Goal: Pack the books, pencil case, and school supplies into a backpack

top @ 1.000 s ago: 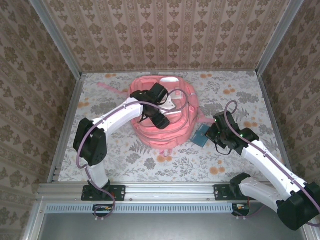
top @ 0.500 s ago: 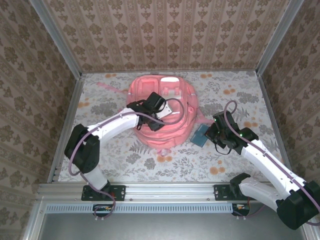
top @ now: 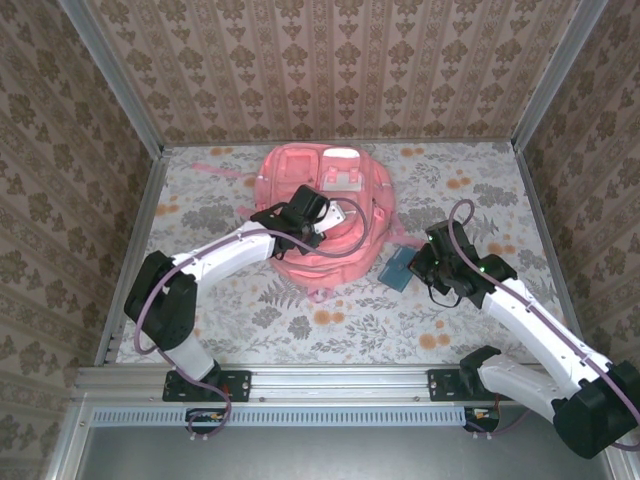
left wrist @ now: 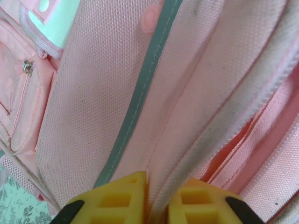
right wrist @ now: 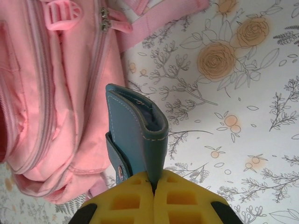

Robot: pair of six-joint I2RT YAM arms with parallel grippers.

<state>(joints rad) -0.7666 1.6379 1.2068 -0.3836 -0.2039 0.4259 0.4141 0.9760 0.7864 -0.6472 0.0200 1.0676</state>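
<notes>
Floral table: left fingers pinch the backpack by its zipper flap; right fingers clamp the small teal book just beside it, and the opening lies leftward.

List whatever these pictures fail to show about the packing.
Backpack interior: top view, the left arm and folded fabric cover the opening, so its contents cannot be told.
Teal book lower end: right wrist view, buried between the fingers of the right gripper; from above its cover is too small to read.
Left gripper: left wrist view, finger bases cut off by the bottom edge; how much fabric it pinches is hidden.
</notes>
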